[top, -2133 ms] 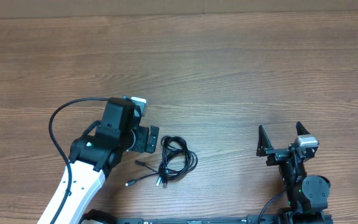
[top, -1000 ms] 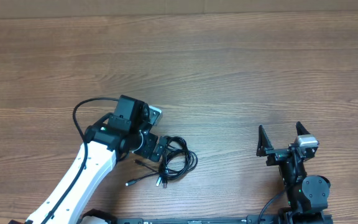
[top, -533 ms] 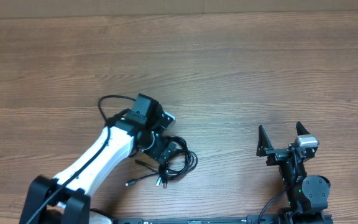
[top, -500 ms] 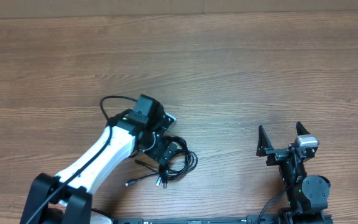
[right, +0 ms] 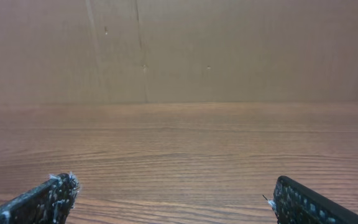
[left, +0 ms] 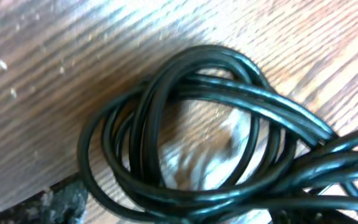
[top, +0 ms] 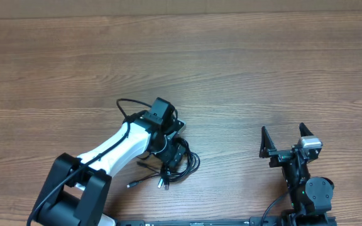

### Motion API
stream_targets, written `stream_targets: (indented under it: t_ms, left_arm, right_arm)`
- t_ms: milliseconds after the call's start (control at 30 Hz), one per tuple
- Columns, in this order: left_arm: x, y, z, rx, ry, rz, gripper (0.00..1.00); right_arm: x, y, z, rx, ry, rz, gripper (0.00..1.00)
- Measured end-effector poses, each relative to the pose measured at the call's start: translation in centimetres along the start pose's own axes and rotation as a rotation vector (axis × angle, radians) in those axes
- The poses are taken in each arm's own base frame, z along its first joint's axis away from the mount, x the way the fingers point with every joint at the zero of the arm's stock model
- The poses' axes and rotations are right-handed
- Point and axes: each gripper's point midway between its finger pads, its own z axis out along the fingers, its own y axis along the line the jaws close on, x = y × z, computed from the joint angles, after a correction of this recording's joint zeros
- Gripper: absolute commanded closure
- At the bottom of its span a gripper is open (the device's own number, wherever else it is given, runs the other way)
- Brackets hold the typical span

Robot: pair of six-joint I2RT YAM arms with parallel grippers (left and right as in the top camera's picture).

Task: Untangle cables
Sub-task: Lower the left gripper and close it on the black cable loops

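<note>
The cables point(top: 184, 164) are a bundle of thin black looped cords at the table's front centre, with small plug ends point(top: 131, 184) trailing to the left. My left gripper point(top: 173, 150) is open and set down over the bundle's upper left loops. In the left wrist view the loops point(left: 197, 124) fill the frame, and both fingertips show, at the lower left beside a loop and at the lower right partly behind the loops. My right gripper point(top: 286, 139) is open and empty at the front right, far from the cables, with its fingertips point(right: 55, 193) wide apart above bare wood.
The wooden table point(top: 231, 63) stretches behind and to both sides. A brown cardboard wall point(right: 179, 50) stands along the far edge. The left arm's own thicker black wire point(top: 126, 105) loops up behind its wrist.
My left gripper has moved right and down from beside the bundle onto its upper left loops. The cables and the right arm have not moved.
</note>
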Motion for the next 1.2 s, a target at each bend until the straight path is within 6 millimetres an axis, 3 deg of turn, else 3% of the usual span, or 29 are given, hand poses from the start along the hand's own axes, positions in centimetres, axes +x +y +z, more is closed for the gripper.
stream_targets:
  t_ms: [100, 333, 500, 1000, 1100, 1200]
  left_arm:
    - [-0.4, -0.2, 0.2, 0.004, -0.004, -0.004, 0.32]
    - [-0.3, -0.3, 0.6, 0.014, 0.005, -0.018, 0.76]
    - [-0.3, 0.2, 0.7, -0.012, 0.009, -0.045, 0.96]
    - [0.4, 1.9, 0.0, -0.155, 0.042, -0.173, 0.96]
    - [-0.6, 2.1, -1.3, -0.174, -0.012, -0.188, 0.96]
    - [-2.6, 1.7, -4.3, -0.179, -0.130, -0.187, 0.96]
  right_arm:
    - [0.0, 0.0, 0.0, 0.000, 0.000, 0.000, 0.00]
    - [0.0, 0.0, 0.0, 0.000, 0.000, 0.001, 0.00]
    - [0.0, 0.0, 0.0, 0.000, 0.000, 0.000, 0.00]
    - [0.0, 0.0, 0.0, 0.000, 0.000, 0.001, 0.00]
    - [0.0, 0.0, 0.0, 0.000, 0.000, 0.000, 0.00]
    - [0.0, 0.0, 0.0, 0.000, 0.000, 0.000, 0.00]
